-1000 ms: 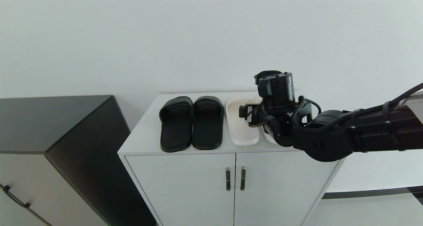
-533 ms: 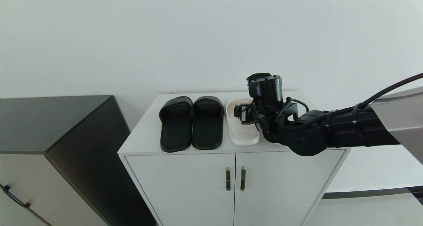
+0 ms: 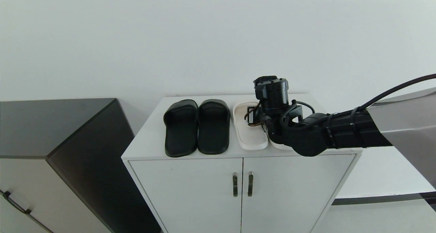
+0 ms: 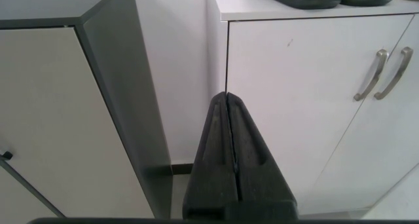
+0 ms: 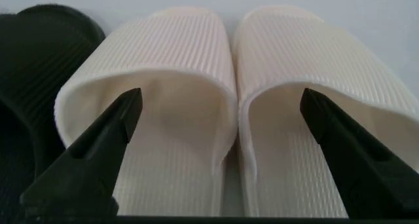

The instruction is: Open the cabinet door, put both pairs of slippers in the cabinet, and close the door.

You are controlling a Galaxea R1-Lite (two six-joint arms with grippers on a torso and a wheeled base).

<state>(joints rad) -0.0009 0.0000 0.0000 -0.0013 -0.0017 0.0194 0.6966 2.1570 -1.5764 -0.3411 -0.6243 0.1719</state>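
A white cabinet (image 3: 190,192) stands with both doors shut, its two handles (image 3: 242,184) side by side at the middle. On top, a black pair of slippers (image 3: 197,127) lies left of a white pair (image 3: 250,136). My right arm's wrist (image 3: 272,96) hovers over the white pair and hides much of the right-hand one. My right gripper (image 5: 221,99) has closed on the two white straps (image 5: 229,60). My left gripper (image 4: 227,98) is shut and empty, low in front of the cabinet's left door (image 4: 308,86).
A dark grey cabinet (image 3: 61,130) stands close to the left of the white one, leaving a narrow gap (image 4: 180,73). A plain wall rises behind. A dark baseboard (image 3: 381,199) runs along the floor at the right.
My right arm has moved left and forward over the white slippers, sinking a little closer to them. The slippers and doors have not moved.
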